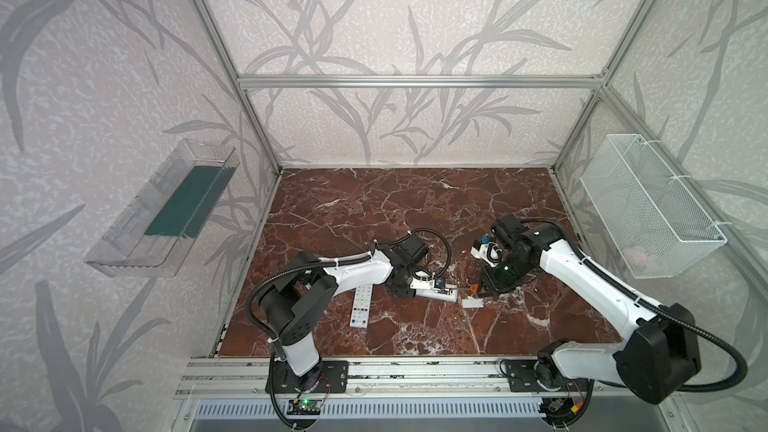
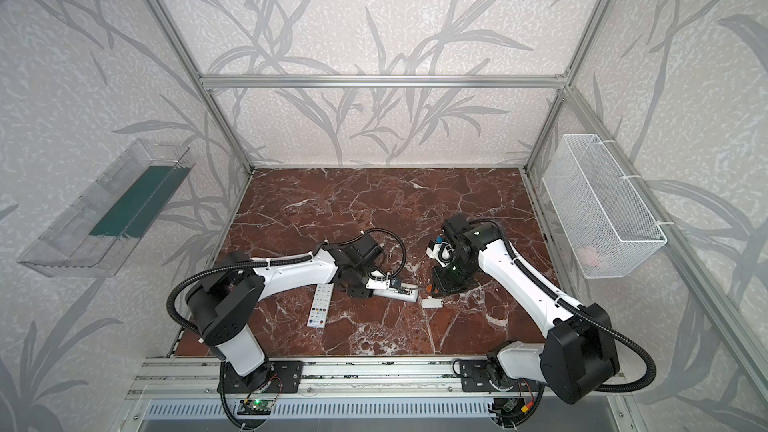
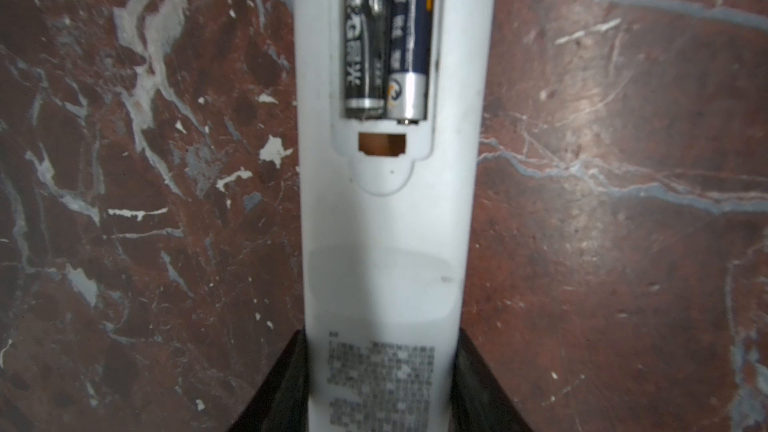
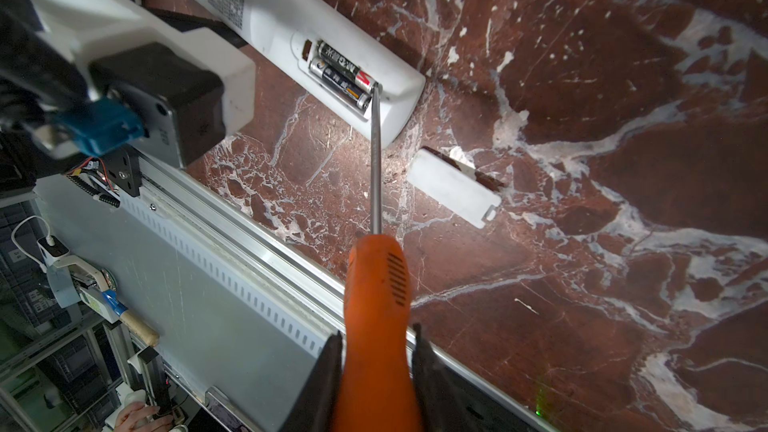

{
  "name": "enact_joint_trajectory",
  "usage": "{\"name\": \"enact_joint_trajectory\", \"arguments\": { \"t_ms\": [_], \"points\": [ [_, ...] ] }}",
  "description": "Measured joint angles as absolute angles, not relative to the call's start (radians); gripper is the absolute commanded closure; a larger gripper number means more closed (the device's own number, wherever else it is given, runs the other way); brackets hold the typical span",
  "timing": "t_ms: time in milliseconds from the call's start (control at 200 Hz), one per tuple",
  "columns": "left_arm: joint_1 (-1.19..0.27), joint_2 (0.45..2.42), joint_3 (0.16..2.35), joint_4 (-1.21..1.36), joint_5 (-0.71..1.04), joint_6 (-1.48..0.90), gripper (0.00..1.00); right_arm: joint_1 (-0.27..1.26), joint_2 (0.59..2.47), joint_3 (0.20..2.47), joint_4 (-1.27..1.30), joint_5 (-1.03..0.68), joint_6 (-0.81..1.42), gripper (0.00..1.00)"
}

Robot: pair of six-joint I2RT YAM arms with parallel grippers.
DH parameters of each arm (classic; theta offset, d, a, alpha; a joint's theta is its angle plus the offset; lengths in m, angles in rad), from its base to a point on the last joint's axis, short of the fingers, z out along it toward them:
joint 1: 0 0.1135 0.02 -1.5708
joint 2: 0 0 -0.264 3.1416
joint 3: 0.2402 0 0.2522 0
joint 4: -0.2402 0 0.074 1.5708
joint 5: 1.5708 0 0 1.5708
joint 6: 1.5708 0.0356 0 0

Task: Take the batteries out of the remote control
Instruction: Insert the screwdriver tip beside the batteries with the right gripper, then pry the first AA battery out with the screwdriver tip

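Note:
A white remote control (image 3: 386, 243) lies back up on the marble table, and my left gripper (image 3: 381, 336) is shut on its printed end. Its bay is uncovered and two dark batteries (image 3: 363, 47) lie side by side inside, also seen in the right wrist view as batteries (image 4: 343, 72). My right gripper (image 4: 377, 332) is shut on an orange-handled screwdriver (image 4: 378, 284). The screwdriver's thin shaft reaches to the end of the batteries at the bay's edge. In a top view the right gripper (image 1: 484, 286) faces the held remote control (image 1: 440, 293).
The small white cover (image 4: 453, 187) lies loose on the table beside the remote's end. A second remote (image 1: 360, 306), buttons up, lies under the left arm. A wire basket (image 1: 648, 209) hangs on the right wall and a clear bin (image 1: 166, 209) on the left.

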State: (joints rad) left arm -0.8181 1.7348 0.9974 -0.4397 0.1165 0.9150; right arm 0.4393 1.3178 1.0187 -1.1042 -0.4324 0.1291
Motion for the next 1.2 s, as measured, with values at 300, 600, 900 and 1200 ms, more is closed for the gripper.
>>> {"name": "enact_joint_trajectory", "arguments": {
  "t_ms": [300, 600, 900, 1200],
  "points": [
    [-0.818, 1.735, 0.997, -0.440, 0.117, 0.913, 0.99, 0.432, 1.254, 0.954, -1.050, -0.482, 0.193, 1.00],
    [-0.818, 1.735, 0.997, -0.441, 0.113, 0.902, 1.00, 0.432, 1.207, 0.929, -1.017, -0.495, 0.257, 1.00],
    [-0.818, 1.735, 0.997, -0.442, 0.112, 0.896, 1.00, 0.432, 1.192, 0.932, -1.018, -0.497, 0.266, 1.00],
    [-0.818, 1.736, 0.997, -0.442, 0.112, 0.893, 1.00, 0.432, 1.192, 0.938, -1.019, -0.497, 0.266, 1.00]
  ]
}}
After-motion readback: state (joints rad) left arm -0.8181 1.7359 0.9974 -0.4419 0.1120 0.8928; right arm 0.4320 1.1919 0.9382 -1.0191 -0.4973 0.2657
